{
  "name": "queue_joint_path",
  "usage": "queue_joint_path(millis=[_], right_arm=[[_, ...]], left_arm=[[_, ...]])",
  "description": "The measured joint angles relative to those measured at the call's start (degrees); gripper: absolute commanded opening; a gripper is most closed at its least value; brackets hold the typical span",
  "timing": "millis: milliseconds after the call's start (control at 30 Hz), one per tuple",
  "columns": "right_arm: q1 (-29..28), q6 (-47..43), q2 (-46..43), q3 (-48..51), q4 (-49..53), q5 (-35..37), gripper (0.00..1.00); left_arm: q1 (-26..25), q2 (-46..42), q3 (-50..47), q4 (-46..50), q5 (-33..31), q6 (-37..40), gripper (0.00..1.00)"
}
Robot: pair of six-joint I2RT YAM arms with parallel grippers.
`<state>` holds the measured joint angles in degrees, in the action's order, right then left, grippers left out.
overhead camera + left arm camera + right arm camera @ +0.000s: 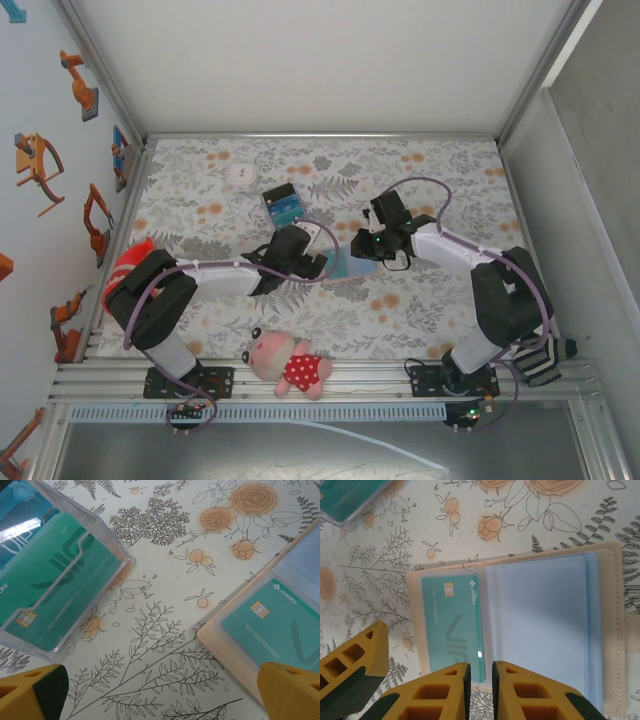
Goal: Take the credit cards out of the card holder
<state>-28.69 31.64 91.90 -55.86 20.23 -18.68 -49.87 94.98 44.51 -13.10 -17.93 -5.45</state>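
Right now the job is at the part where a card gets pulled out. The card holder (614,630) lies open and flat on the flowery table (560,515), between the two arms, with its soft tan edge all around. One green card (452,625) sits in one pocket, with its little gold chip at the far end. The see-through pockets (540,625) next to it look empty. The right gripper (481,672) is low over the holder, at the near end of that green card. Its two yellow fingers (440,695) are very close together, with just a thin gap between them. That gap is right by the card's corner. I cannot tell if they are pinching the card yet or are just above it. The left gripper (161,692) is stretched wide and holds nothing. It hangs low over the table, with the holder's edge by one finger and a clear box (60,642) of green cards by the other. I think the next move needs the right fingers to get a firm hold on the card's long inner edge. Then they must slide it sideways out of the pocket, toward the holder's middle fold. The holder looks light and might come along too. So the left gripper may have to press it down while the card comes free.
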Motion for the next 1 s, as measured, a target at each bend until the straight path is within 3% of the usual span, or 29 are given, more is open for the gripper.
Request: queue_joint_path(millis=[1000], right_arm=[[0.1,-0.1,1.6,0.0,-1.5,-3.3,0.17]], left_arm=[[-1.3,5.5,0.3,-1.2,-0.5,3.0,0.97]])
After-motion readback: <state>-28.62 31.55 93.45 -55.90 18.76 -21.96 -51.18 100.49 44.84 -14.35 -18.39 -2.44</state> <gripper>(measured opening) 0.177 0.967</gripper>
